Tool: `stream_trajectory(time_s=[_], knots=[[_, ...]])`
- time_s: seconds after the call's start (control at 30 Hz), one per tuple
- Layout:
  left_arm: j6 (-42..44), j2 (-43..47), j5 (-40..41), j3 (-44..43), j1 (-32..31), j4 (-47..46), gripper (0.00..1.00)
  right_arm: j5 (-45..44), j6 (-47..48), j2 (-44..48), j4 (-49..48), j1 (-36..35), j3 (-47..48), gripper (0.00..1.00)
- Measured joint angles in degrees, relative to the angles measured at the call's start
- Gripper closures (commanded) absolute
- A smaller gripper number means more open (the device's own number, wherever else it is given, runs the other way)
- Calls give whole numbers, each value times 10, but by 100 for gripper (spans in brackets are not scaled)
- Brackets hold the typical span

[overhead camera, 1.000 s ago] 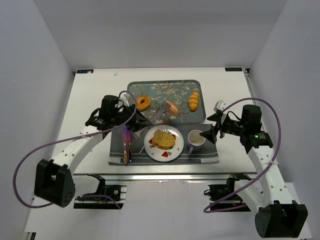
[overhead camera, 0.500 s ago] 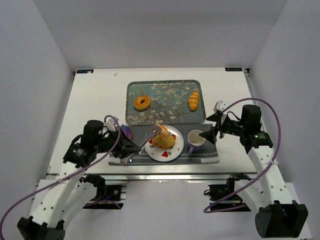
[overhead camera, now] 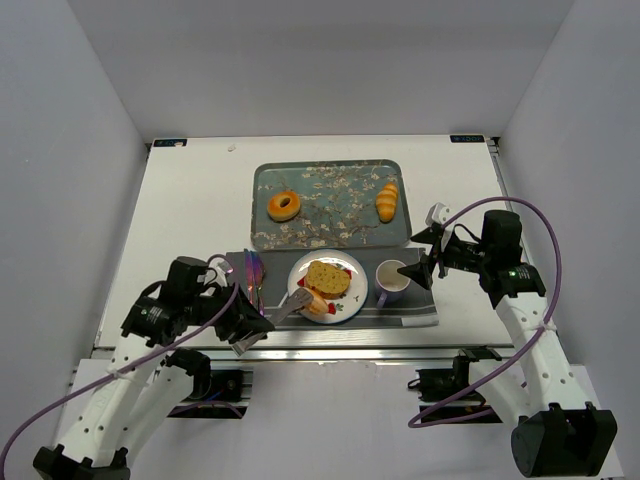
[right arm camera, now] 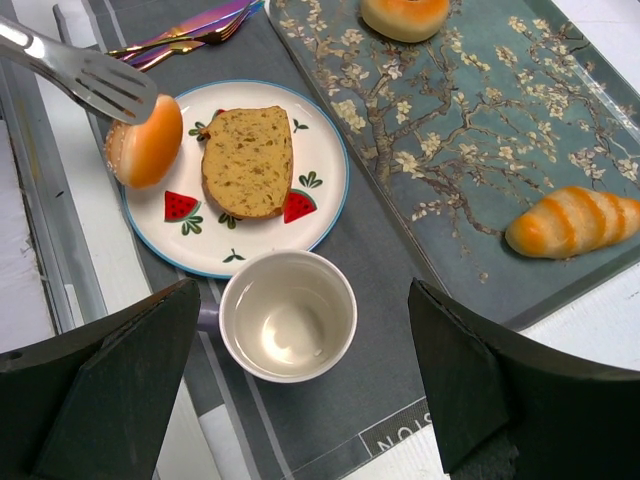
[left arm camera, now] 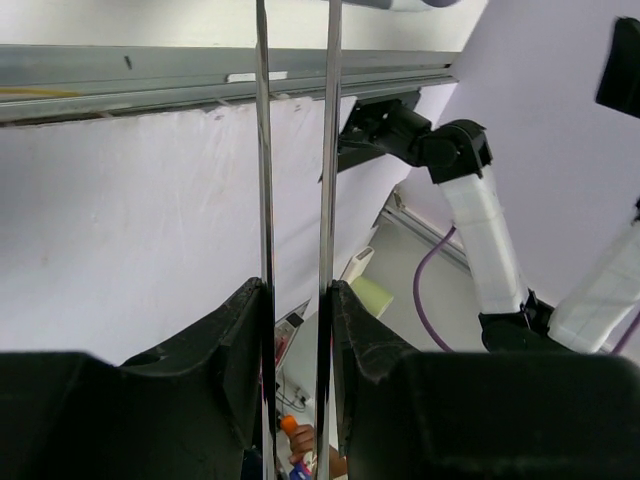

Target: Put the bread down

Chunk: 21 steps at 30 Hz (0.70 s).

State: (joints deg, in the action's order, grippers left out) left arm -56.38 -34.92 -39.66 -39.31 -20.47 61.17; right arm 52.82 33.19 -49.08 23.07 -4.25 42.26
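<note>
Bread roll [right arm camera: 145,140] is pinched in tongs [right arm camera: 80,75] clenched by left gripper [left arm camera: 297,310] | roll is placed over near-left rim of plate [right arm camera: 335,150], in front of bread slice [right arm camera: 247,160] | right gripper [overhead camera: 425,264] is spread, nothing held

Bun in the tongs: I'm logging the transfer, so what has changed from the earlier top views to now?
The left gripper, shut on the tongs, carried the bun from the tray, toward the robot, to the near-left edge of the plate; the tongs still pinch it. The bread slice, cup, doughnut, croissant and right gripper stayed put.
</note>
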Motion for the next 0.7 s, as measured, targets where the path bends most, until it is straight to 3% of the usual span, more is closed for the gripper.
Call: stream_trajectory(time_s=[0.13, 0.2, 0.4, 0.7], knots=[[2, -20, 1, 23, 0, -9, 93, -1, 1, 2, 5, 0, 0, 11], [5, -31, -1, 30, 0, -19, 76, -1, 2, 2, 8, 0, 0, 11], [16, -48, -4, 30, 0, -33, 52, -2, 2, 1, 9, 0, 0, 11], [18, -46, 14, 8, 0, -20, 48, -1, 2, 0, 9, 0, 0, 11]])
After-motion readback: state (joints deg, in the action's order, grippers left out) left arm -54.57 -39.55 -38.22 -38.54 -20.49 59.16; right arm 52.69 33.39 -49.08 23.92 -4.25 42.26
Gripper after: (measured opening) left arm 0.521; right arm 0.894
